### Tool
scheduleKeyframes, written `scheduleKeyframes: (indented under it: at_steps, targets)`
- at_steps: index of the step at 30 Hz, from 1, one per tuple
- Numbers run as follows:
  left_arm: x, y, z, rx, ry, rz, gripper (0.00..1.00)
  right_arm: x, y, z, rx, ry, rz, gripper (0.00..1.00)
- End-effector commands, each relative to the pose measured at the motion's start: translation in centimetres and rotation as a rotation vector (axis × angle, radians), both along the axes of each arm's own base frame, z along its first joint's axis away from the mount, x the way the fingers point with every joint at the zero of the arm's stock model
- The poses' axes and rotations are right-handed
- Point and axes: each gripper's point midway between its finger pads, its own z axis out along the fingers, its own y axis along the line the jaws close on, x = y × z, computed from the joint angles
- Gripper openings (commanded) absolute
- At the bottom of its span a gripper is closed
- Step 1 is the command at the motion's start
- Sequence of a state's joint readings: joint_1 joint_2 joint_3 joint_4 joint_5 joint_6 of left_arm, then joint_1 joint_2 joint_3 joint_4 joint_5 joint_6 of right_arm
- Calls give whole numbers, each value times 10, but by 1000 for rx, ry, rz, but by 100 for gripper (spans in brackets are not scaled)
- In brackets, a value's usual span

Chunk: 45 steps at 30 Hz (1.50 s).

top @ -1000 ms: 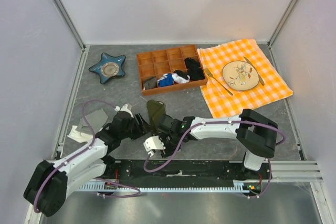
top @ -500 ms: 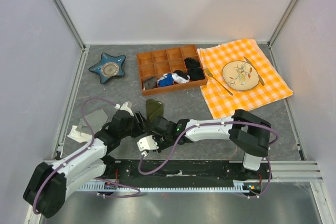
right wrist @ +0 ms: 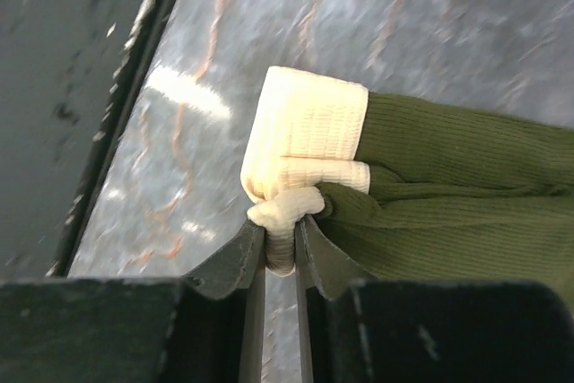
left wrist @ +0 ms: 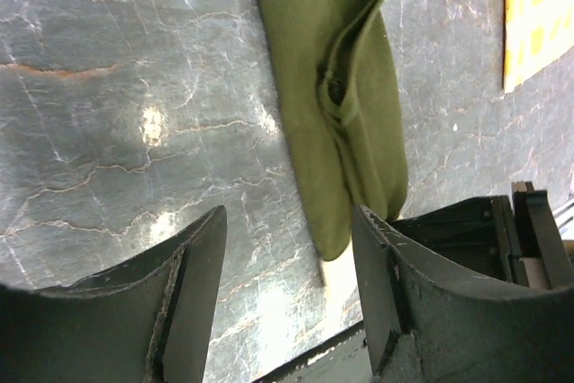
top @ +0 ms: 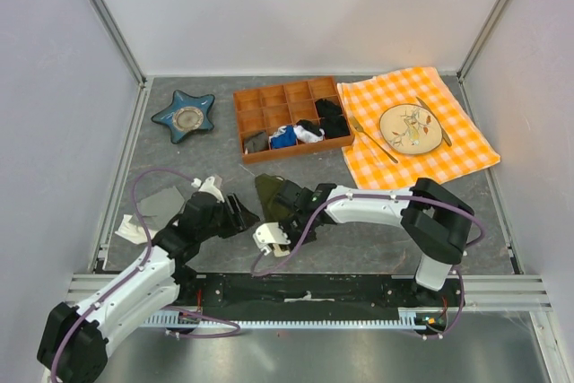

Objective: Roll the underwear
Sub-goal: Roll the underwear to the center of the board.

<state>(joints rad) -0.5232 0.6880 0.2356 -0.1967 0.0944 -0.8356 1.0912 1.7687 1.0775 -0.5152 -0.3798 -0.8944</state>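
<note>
Underwear (right wrist: 448, 177), laid on the table (top: 224, 161) between the arms, is pinched at its waistband (right wrist: 309, 132) by the right gripper (right wrist: 280, 235); the left gripper (left wrist: 287, 221) is held wide beside it, a compartment tray (top: 239, 123) behind.

A dark grey marbled table (top: 220, 145) forms the floor of a booth. Plain white walls close it on the far (top: 296, 6), left (top: 54, 132) and right (top: 538, 87) sides, with aluminium posts (top: 106, 15) in the far corners. A metal rail (top: 511, 289) runs along the near edge. Light leaves glare spots (left wrist: 154, 125) on the table.
</note>
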Motion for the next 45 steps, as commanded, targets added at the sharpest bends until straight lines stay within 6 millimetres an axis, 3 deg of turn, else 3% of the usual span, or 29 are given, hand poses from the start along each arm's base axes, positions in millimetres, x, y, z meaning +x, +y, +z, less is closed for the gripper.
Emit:
scheduleKeyframes:
  at_steps: [1, 5, 11, 22, 25, 34, 45]
  targets:
    - [-4, -8, 13, -4, -47, -94, 64, -45, -94, -18, -305, 227, 46, 13]
    - [-11, -19, 19, -32, -75, -171, 63, -46, -118, -7, -360, 300, 32, 13]
    - [-39, -46, 20, -21, -127, -367, 62, -37, -129, 3, -373, 481, -16, 13]
    - [-72, -87, 54, 6, -481, -641, 62, -15, -117, -8, -382, 755, -109, 15]
    - [-89, -101, 53, 27, -539, -733, 63, -12, -116, -12, -374, 784, -127, 15]
    - [-85, -122, 41, 321, -684, -817, 65, -10, -115, -20, -360, 816, -169, 16]
    - [-86, -136, 39, 375, -751, -874, 66, -7, -114, -25, -351, 815, -197, 17]
